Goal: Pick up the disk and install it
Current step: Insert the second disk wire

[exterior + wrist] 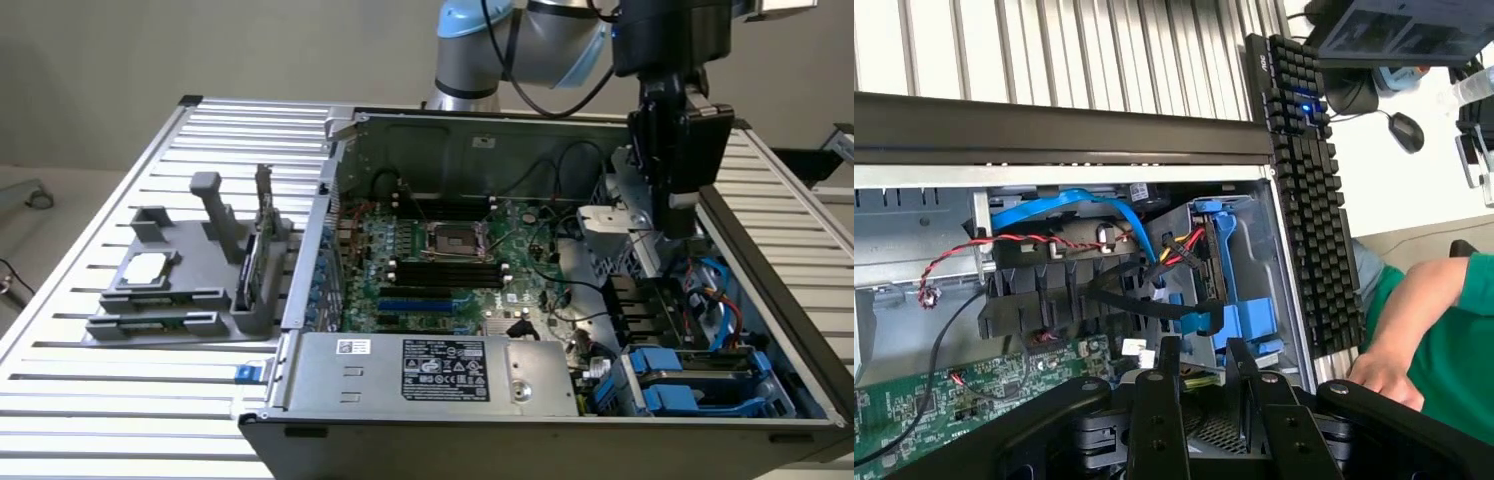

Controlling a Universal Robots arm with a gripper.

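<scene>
Nearest edge of the open PC case (pixel 534 447): the power-supply box (pixel 441 375). Just beside it, at the exterior view's right, the disk (pixel 705 378) sat in the blue-railed drive bay, cables plugged in. Claw (pixel 678 218) hung farther back above that side, fingers (pixel 1154 400) closed on something. The case stood on the slatted counter (pixel 107 400).

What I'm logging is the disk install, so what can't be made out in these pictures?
Exterior view: inside of the blue drive bay, hidden by cables and the case wall.
Exterior view: print on the label of the grey box, too small to read.
Wrist view: most of the person, cut off by the picture's edge.
</scene>
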